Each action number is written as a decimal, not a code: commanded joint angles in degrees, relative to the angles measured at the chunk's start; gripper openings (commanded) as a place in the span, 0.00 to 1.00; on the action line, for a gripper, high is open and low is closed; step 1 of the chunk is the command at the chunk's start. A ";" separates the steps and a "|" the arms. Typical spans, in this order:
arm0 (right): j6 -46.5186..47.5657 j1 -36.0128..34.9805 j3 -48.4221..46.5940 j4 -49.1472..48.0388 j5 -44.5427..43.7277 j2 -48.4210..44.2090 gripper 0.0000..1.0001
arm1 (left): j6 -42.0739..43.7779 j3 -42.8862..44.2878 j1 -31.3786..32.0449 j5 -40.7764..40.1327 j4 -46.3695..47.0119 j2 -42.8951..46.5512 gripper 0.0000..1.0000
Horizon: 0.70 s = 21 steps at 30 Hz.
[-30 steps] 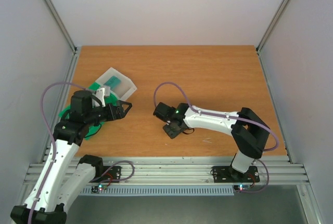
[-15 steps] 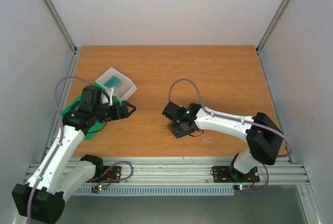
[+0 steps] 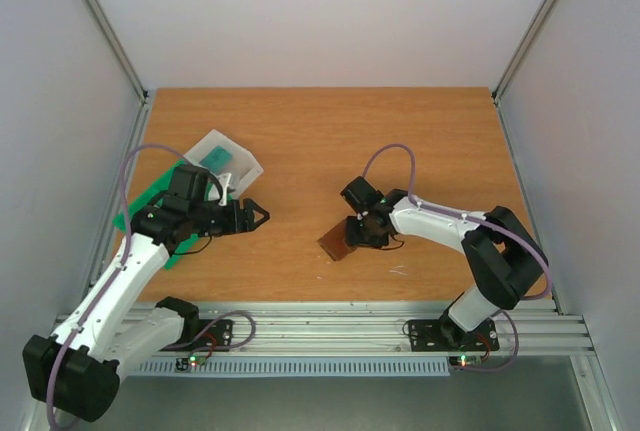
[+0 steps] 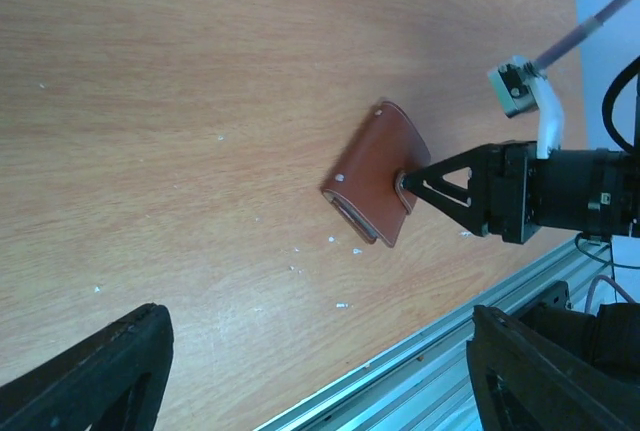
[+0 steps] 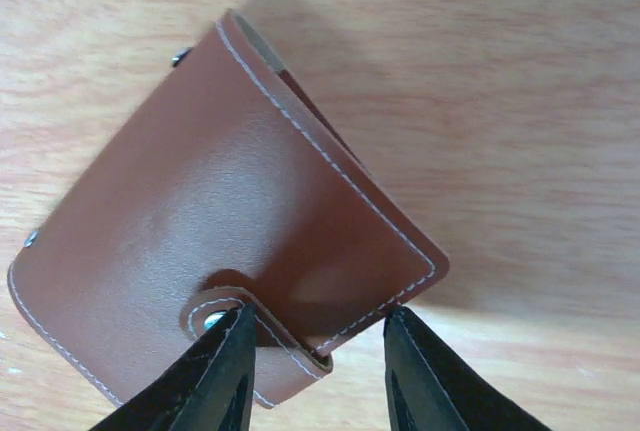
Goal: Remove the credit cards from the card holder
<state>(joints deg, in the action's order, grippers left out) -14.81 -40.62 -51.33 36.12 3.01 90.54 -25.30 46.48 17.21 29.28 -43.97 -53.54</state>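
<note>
Orange-brown wood surface point(image 3: 400, 131), and all eyes on the brown card holder point(image 3: 337, 242), flat and folded shut toward the near edge, a touch right of middle. Right gripper point(image 5: 318, 376) sits tip-down at its snap strap point(image 5: 212, 313), jaws parted either side of that corner, clamping nothing. It looks placed to work the strap loose. Left gripper point(image 3: 260, 216) hovers over the left side, spread wide and empty, aimed at the holder, likely ready to steady it. No credit cards peek out; my read, the opening step is in hand.
</note>
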 commanded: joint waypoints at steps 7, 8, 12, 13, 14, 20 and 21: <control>3.43 1.16 -5.87 -8.76 6.69 8.76 0.42 | -3.75 -3.35 0.98 0.83 5.46 -2.94 0.78; 4.49 1.16 -7.32 -7.77 6.49 9.90 0.43 | -3.71 -3.47 1.03 0.73 5.53 -2.77 0.78; 7.64 1.16 -12.82 -3.40 4.21 12.34 0.48 | -4.12 -4.31 1.03 -0.02 6.46 -1.60 0.78; 8.17 1.16 -13.76 -2.82 3.61 12.70 0.49 | -4.22 -4.41 1.05 0.10 6.70 -1.50 0.78; 8.61 1.22 -14.78 -2.19 3.09 13.12 0.50 | -4.23 -4.41 0.99 0.22 6.80 -1.53 0.78; 7.64 1.48 -17.32 -6.26 7.24 17.96 0.50 | -5.18 -4.79 1.04 0.69 8.29 -3.95 0.74; 7.00 1.56 -17.46 -7.11 7.42 18.29 0.50 | -5.52 -4.86 1.05 0.69 8.99 -4.89 0.73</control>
<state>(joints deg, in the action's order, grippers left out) -7.57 -39.48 -67.48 31.44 8.45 106.02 -29.65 42.68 18.09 29.61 -39.16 -56.16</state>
